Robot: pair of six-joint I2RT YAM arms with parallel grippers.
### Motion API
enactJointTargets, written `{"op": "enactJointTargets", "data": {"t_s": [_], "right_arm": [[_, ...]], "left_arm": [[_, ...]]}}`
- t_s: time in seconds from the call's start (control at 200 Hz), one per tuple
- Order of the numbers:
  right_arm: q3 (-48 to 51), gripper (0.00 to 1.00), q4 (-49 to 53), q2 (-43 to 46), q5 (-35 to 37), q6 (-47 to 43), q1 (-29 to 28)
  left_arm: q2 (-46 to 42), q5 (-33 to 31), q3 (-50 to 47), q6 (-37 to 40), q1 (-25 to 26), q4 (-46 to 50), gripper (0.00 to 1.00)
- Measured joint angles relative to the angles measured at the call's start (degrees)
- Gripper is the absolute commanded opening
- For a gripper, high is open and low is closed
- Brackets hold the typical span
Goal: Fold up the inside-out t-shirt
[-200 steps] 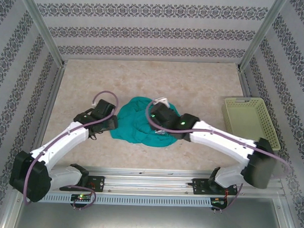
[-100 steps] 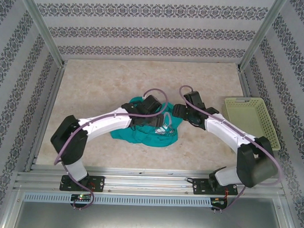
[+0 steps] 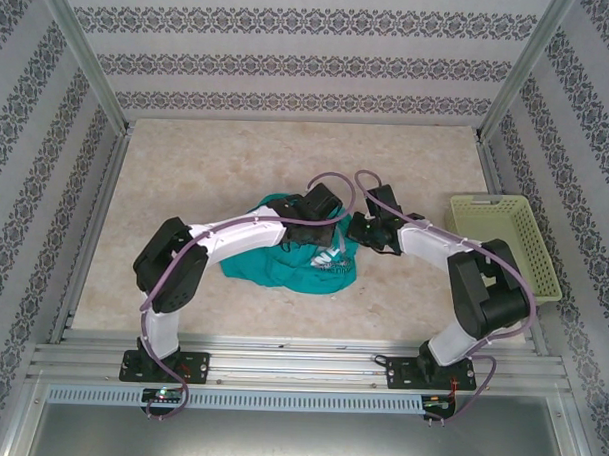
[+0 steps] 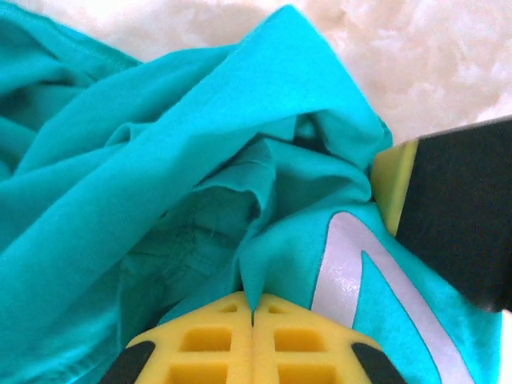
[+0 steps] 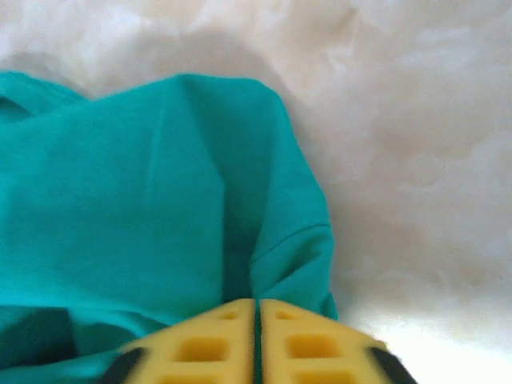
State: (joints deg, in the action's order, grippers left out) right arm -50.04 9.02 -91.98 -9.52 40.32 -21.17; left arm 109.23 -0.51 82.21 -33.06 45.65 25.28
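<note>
Plainly, the teal t-shirt (image 3: 263,270) lay crumpled mid-table (image 3: 186,184), left of the pale basket (image 3: 504,240). The left gripper (image 4: 254,310) was clamped on a fold beside a white printed stripe (image 4: 352,272), with no lettering legible. The right gripper (image 5: 257,310) pinched the shirt's edge.

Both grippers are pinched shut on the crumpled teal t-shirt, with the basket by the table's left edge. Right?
Not quite. The top external view shows the basket by the right edge of the table. The left gripper and right gripper are indeed shut on the t-shirt.
</note>
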Motion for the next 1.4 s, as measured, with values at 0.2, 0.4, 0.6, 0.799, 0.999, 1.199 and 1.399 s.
{"op": "enactJointTargets", "data": {"t_s": [0.2, 0.4, 0.6, 0.799, 0.999, 1.199, 1.399], "right_arm": [[-5.22, 0.00, 4.37, 8.79, 6.67, -4.33, -3.58], [-7.65, 0.00, 4.81, 23.02, 15.74, -10.29, -14.29], [1.92, 0.05, 1.55, 32.15, 20.33, -9.11, -26.14], [16.81, 0.33, 1.86, 32.54, 23.58, -2.03, -35.89], [17.99, 0.55, 7.08, 32.22, 26.84, 1.57, -35.23], [12.61, 0.65, 8.35, 30.73, 26.80, 0.24, -30.03], [9.49, 0.64, 6.21, 24.59, 23.34, 0.07, -26.01]], "left_arm": [[-7.65, -2.29, -1.95, 1.27, -0.28, -0.09, 0.00], [-27.52, -6.21, -13.07, 1.68, -1.53, -3.39, 0.00], [-47.06, -5.14, -29.53, 1.55, -1.07, -7.15, 0.00], [-50.69, -3.93, -45.75, -0.39, -1.73, -4.48, 0.00], [-50.77, -1.03, -52.09, -2.64, -1.77, 0.63, 0.34], [-52.09, -1.01, -47.82, -2.73, -1.79, 1.88, 0.71], [-44.04, 1.33, -40.28, -1.86, -1.79, -3.04, 0.74]]}}
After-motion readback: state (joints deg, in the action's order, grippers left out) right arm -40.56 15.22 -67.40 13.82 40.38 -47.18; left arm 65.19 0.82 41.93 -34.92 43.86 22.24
